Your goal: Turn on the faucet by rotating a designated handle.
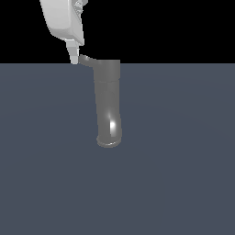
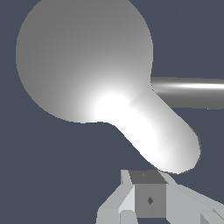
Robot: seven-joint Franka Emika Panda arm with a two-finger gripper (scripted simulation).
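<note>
The faucet (image 1: 108, 105) is a tall glossy grey cylinder with a wider collar and a rimmed, rounded end, in the middle of the exterior view. Its handle (image 1: 87, 59), a short thin lever with an upturned tip, sticks out of the collar toward the exterior view's left. My white gripper (image 1: 73, 58) comes in from above on that side, its fingertip right at the handle's tip. In the wrist view the faucet (image 2: 83, 57) is a large round grey shape and the handle (image 2: 162, 135) a bright lobe ending just ahead of my gripper (image 2: 146, 183). The fingers are together with nothing between them.
A flat dark blue-grey floor (image 1: 183, 174) spreads all around the faucet. A shiny grey bar (image 2: 192, 92) runs off sideways behind the handle in the wrist view.
</note>
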